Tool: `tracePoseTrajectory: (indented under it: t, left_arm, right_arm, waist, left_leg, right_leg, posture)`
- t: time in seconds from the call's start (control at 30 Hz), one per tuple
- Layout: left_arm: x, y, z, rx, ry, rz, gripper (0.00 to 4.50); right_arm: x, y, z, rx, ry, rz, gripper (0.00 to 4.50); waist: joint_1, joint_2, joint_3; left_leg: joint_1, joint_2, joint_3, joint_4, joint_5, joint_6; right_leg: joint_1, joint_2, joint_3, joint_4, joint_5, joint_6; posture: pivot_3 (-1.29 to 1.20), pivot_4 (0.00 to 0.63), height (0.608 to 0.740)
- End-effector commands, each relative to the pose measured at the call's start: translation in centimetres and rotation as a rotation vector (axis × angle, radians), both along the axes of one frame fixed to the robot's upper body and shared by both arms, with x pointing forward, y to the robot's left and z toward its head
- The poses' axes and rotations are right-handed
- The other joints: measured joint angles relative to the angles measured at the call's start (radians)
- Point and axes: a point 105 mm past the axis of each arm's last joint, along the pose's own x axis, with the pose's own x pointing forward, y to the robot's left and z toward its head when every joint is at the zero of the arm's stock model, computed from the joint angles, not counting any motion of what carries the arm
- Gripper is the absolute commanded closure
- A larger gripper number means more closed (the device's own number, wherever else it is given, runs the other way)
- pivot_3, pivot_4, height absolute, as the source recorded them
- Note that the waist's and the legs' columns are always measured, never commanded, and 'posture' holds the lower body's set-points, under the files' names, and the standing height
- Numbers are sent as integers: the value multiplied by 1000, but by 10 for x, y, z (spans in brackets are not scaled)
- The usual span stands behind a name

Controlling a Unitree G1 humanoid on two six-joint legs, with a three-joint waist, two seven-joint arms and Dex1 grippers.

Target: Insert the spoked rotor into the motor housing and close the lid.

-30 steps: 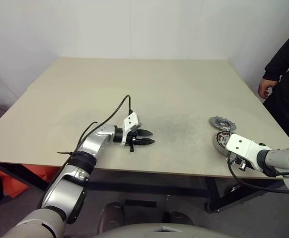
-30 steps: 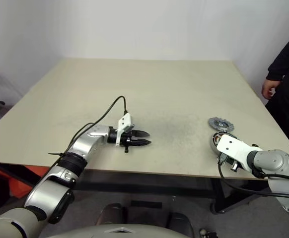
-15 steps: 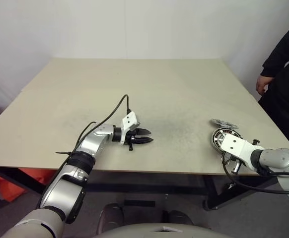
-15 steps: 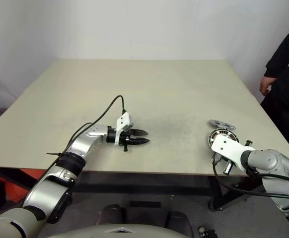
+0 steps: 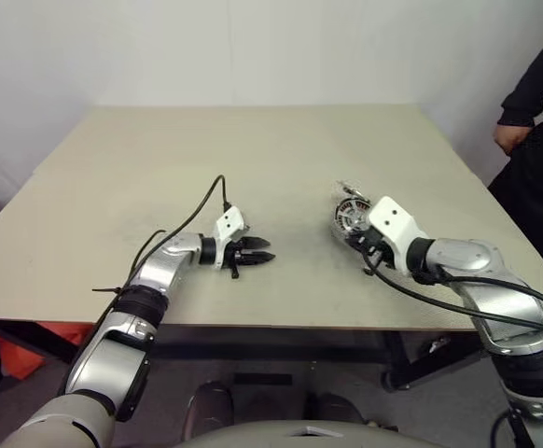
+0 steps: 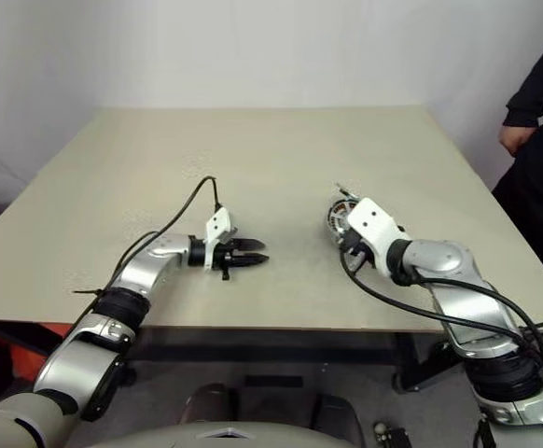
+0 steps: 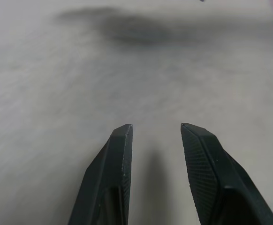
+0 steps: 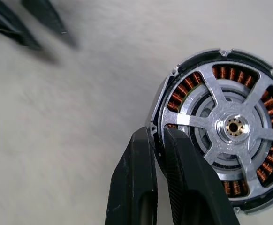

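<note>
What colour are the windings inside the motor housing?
Copper-orange windings in the motor housing, clearest in the right wrist view.

We see the spoked rotor [image 8: 230, 125] sitting in the motor housing [image 8: 171, 89], right of centre on the desk [image 5: 160, 159]; left end effector [image 5: 260, 249] well left.

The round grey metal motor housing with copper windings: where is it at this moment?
In the head views, the round grey metal motor housing is right of the beige table's centre, its rim pinched in the right gripper, across from the open left gripper.
</note>
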Motion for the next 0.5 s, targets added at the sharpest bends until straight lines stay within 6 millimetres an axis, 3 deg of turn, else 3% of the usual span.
tracePoseTrajectory:
  t: [0.03,0.3,0.5]
  left_arm:
    - [13,24,19,-18,-61,90,2743]
    - [16,67,21,14,-77,218,2743]
    - [6,71,18,14,-72,236,2743]
  right_arm:
    - [2,34,8,61,-19,55,4484]
    - [16,83,13,297,110,-1,4484]
    - [45,88,15,500,292,-234,4484]
  waist:
    - [-2,0,0]
    - [-7,0,0]
    - [-5,-2,1]
  left_leg:
    - [-2,0,0,0,1,-2]
    - [0,0,0,0,2,-4]
    - [1,0,-1,0,6,-10]
  right_leg:
    - [-2,0,0,0,0,0]
    - [-1,0,0,2,0,0]
    - [-3,0,0,7,0,0]
  posture:
    - [0,0,740]
    - [0,0,740]
    - [0,0,740]
